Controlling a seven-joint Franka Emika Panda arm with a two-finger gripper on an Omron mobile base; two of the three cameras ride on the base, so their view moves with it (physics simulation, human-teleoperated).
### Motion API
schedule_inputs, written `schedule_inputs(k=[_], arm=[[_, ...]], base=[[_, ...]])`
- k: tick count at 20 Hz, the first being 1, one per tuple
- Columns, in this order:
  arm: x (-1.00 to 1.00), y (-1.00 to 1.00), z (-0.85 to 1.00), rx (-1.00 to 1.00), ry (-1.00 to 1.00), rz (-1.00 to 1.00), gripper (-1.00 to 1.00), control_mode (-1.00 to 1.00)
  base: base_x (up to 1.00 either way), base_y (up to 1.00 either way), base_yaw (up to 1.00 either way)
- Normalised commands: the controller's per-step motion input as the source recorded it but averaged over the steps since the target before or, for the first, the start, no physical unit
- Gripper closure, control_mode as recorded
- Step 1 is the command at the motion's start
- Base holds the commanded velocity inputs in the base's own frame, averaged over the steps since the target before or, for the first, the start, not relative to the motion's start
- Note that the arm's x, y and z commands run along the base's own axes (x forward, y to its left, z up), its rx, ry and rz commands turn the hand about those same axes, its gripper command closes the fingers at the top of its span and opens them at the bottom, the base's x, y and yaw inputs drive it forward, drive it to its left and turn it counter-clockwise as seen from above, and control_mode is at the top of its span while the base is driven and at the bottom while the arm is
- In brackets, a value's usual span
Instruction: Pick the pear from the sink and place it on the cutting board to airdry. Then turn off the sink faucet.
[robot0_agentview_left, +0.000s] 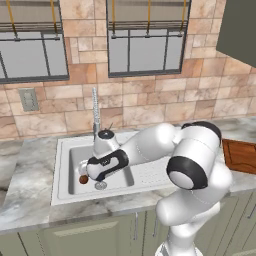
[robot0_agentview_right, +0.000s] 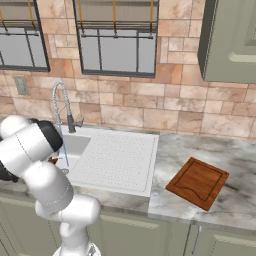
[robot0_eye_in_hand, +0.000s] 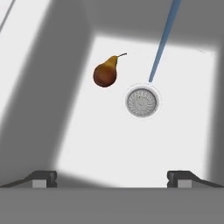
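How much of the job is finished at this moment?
Nothing is done yet. The pear lies in the sink beside the drain, water running. The open gripper hovers above it. Left: grasping, moving it to the cutting board, closing the faucet.

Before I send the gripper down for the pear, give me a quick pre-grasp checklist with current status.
1. Gripper open: ok, fingertips stand wide apart, nothing between them.
2. Pear located: ok, it lies on the sink basin floor beside the drain, apart from it.
3. Gripper lined up over the pear: not ok, in the hand view the pear sits well ahead of the line between the fingertips.
4. Path down clear: ok, bare basin floor lies between the fingertips and the pear.
5. Water: not ok, a stream runs from the sink faucet to the drain.
6. Cutting board free: ok, nothing on it.
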Motion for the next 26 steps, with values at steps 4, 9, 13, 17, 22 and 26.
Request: schedule_inputs(k=[4,9,13,17,22,26], arm=[[0.12,0.05,-0.07,0.0,0.0,-0.02,-1.0,-1.0],[0.15,0.03,-0.03,0.0,0.0,-0.04,-1.0,-1.0],[0.14,0.1,-0.05,-0.01,0.0,-0.04,-1.0,-1.0],[0.09,0.16,-0.06,-0.03,0.0,-0.05,-1.0,-1.0],[0.11,0.11,-0.09,-0.03,0.01,-0.06,-1.0,-1.0],[0.04,0.01,-0.09,-0.01,0.0,-0.04,-1.0,-1.0]], base=[[0.0,0.0,0.0],[0.0,0.0,0.0],[0.0,0.0,0.0],[0.0,0.0,0.0],[0.0,0.0,0.0],[0.0,0.0,0.0]])
